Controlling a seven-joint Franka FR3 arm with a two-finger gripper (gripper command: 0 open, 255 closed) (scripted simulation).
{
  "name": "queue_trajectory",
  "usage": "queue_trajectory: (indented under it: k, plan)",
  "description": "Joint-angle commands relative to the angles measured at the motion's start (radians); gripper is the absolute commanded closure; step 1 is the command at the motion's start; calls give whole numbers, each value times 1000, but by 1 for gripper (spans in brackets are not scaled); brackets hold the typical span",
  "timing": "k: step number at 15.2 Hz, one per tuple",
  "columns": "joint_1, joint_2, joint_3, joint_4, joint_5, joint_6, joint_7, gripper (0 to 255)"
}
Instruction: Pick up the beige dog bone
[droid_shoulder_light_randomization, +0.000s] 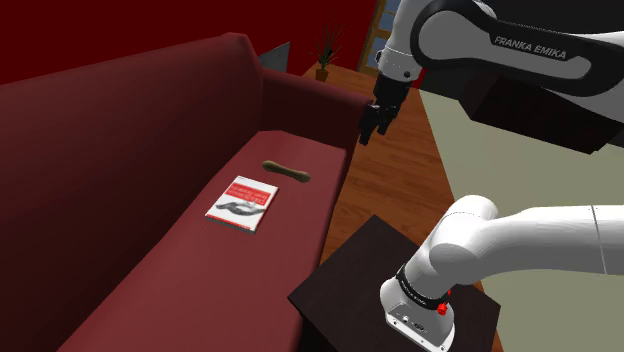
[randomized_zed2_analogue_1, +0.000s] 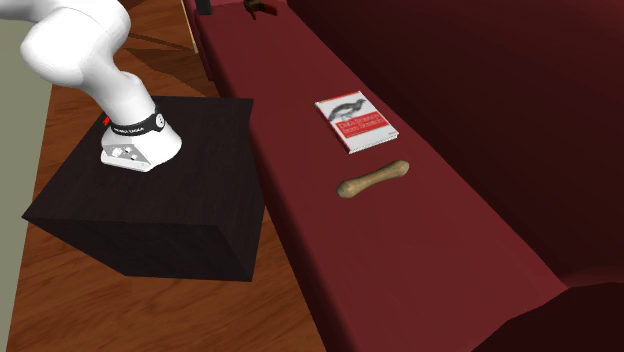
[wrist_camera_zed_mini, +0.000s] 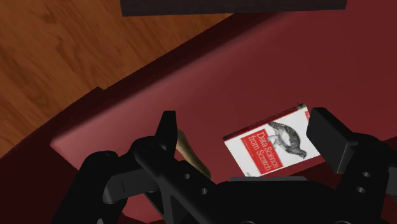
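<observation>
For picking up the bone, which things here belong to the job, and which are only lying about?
For the job:
- the beige dog bone, lying on the sofa seat
- the claw, open and holding nothing

Only lying about:
- the red and white book, beside the bone
- the potted plant, beyond the sofa's far end

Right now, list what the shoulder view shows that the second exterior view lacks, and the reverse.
Shoulder view: the open pincer hanging over the sofa's end, and the upper arm with its FRANKA EMIKA lettering.
Second exterior view: the stand's side faces reaching down to the wood floor.
Both: the bone lying beside the book on the sofa seat, apart from it, and the arm's base on the stand.
</observation>
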Motion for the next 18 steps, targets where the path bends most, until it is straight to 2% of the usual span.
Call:
queue_trajectory:
  k: [1,10,18]
  plan:
    - [0,0,0,0,0,0,0,0]
    - [14,234,-89,-70,-56,330,-142,0]
    - [37,525,-157,-26,-57,601,-274,0]
